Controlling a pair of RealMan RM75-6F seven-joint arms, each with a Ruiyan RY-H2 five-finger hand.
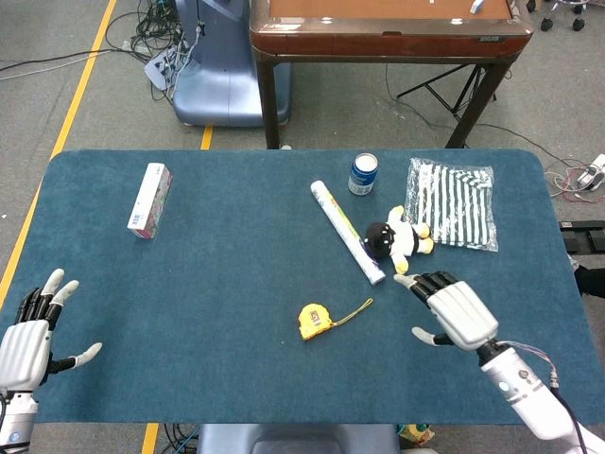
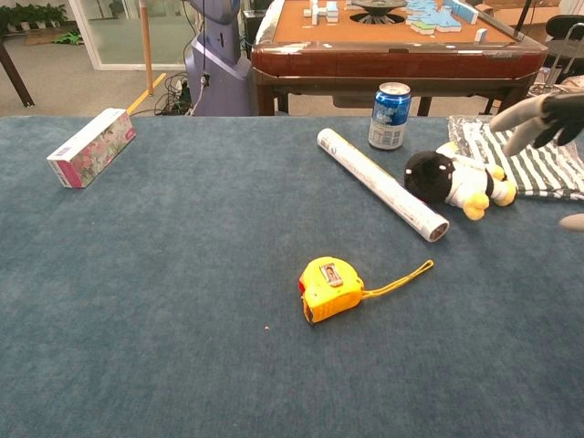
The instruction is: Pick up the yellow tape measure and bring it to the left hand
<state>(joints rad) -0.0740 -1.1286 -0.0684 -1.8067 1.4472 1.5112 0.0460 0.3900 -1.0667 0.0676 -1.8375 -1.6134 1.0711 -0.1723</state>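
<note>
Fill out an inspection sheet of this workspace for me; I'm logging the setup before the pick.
Surface: blue felt table, flat.
Job's things: yellow tape measure lies near the table's middle, wrist strap trailing toward the right side, untouched.
Clutter: pink box, white tube, blue can, plush toy, striped bag.
Robot hands: left robot hand open at the near left edge; right robot hand open, over the table right of the tape measure.
Cables: tangle on the floor behind the table.
Surroundings: brown game table, yellow floor line.
</note>
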